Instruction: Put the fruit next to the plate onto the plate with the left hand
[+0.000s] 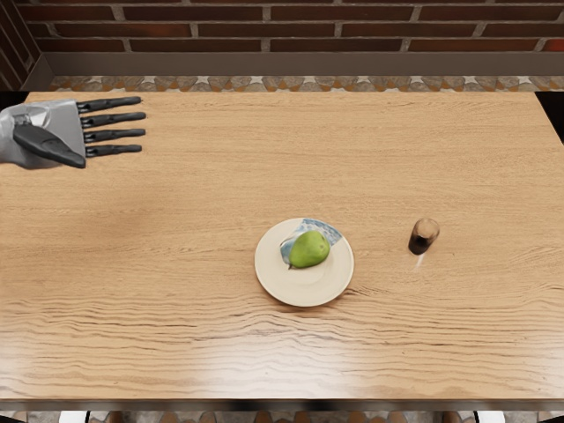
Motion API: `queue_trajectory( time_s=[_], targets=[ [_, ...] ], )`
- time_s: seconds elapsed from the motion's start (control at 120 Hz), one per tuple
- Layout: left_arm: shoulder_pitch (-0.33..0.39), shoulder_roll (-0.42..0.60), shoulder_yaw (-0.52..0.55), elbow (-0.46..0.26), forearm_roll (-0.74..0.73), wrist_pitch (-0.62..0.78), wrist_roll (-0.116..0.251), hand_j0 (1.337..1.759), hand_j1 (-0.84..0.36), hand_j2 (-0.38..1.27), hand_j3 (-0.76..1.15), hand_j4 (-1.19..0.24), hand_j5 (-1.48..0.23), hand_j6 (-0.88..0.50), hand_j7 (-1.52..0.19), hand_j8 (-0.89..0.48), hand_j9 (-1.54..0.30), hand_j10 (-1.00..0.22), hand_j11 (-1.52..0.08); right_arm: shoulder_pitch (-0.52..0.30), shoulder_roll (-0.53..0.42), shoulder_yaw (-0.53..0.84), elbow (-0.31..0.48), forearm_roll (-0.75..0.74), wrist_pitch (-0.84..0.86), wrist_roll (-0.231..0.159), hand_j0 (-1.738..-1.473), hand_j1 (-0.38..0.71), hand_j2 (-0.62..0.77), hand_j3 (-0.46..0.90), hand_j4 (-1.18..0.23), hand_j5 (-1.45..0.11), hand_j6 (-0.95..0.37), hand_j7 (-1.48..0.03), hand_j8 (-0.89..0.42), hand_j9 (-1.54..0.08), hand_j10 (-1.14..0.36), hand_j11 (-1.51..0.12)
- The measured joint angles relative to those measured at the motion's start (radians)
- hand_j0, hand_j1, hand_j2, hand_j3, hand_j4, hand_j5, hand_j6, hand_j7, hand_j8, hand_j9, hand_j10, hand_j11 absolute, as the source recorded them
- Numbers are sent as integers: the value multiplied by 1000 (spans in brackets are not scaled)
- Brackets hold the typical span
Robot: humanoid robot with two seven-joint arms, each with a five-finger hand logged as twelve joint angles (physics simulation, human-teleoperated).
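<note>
A green pear-like fruit lies on the round cream plate, toward its far side, resting against a bluish patch on the plate. My left hand hovers at the far left of the table, well away from the plate, with its fingers stretched out straight and nothing held. The right arm does not show.
A small dark glass stands to the right of the plate. The wooden table stretches wide around them, with a brick wall behind its far edge.
</note>
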Motion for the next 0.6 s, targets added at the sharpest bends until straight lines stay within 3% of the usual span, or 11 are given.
queue_trajectory(
  time_s=[0.6],
  targets=[
    [6,38,0,119,-44,0,0,1658,346,0,0,1,-2,2,-3,1,-3,0,-3,0,0,0,0,0,0,0,-1658,-331,-3,0,-15,-20,-15,-20,-15,-20,-15,-20]
  ],
)
